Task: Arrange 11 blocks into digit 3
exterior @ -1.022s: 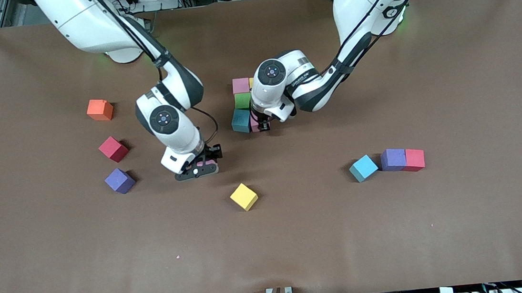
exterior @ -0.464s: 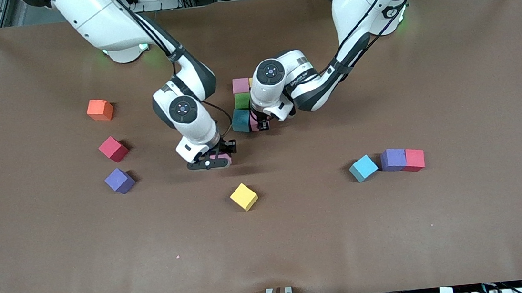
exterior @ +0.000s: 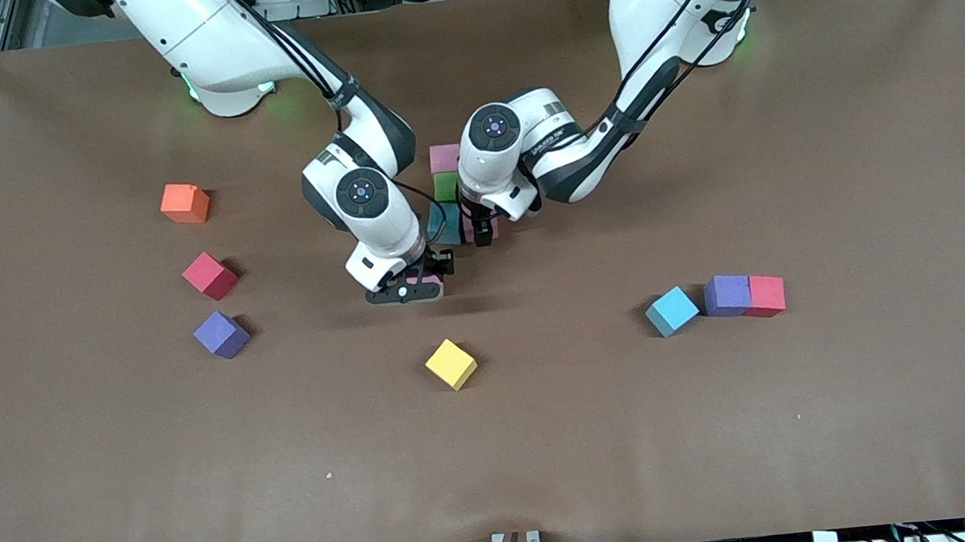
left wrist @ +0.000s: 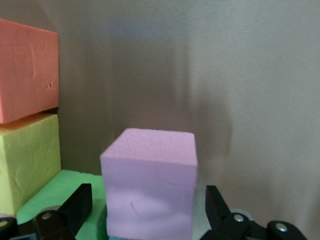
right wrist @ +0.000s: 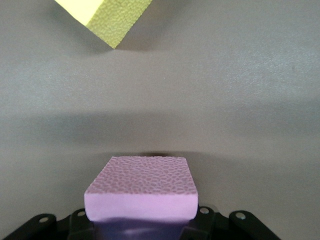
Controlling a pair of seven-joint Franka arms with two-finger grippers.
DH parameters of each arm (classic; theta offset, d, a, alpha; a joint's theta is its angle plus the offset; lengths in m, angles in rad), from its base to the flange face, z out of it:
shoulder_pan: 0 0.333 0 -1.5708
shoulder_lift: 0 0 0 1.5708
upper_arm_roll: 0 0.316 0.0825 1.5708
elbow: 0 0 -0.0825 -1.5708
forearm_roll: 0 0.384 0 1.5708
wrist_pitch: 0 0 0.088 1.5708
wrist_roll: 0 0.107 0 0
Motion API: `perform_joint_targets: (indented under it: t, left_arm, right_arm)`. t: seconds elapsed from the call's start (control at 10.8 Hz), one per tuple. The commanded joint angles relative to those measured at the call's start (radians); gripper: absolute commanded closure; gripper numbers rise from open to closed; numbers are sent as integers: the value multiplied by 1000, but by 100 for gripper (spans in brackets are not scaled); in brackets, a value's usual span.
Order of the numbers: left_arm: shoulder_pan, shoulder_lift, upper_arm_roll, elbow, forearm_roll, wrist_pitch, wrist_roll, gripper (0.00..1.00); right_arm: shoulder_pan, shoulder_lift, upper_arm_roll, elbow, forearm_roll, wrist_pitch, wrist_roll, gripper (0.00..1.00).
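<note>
Carrying a matte pink foam cube [right wrist: 141, 187] clamped in its right pincer [exterior: 403, 294], the right arm is closing on the half-built digit 3 [exterior: 446, 188] at upper centre of the frame, while the left pincer [exterior: 479, 231] is spreading wide, freeing its pink cube [left wrist: 149, 185] there.

Partly built digit 3 [exterior: 445, 188]: mostly hidden under both wrists. Yellow block [right wrist: 102, 17] and orange block [left wrist: 26, 70]: cut off by picture edges.

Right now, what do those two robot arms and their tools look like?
Both arms are glossy white with rounded, dark grey joints, each wrist bearing a round black cap. Black cables run along them. The right tool and left tool are small and black, with silver screws on their fingers.
</note>
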Motion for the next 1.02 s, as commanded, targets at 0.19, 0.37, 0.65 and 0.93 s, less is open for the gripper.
perform_joint_targets:
  t: [0.19, 0.37, 0.65, 0.93]
  left_arm:
    - [15, -121, 1, -9, 42, -62, 22, 0]
    - [53, -173, -4, -9, 42, -117, 117, 0]
    - [125, -230, -7, -10, 31, -211, 388, 0]
    - [227, -228, -10, -9, 27, -231, 792, 0]
  right_arm:
    - [27, 40, -9, 53, -1, -1, 52, 79]
    - [38, 52, -10, 66, -1, -1, 72, 79]
    - [52, 66, -15, 72, -3, 2, 81, 79]
    - [62, 67, -15, 72, -3, 0, 92, 79]
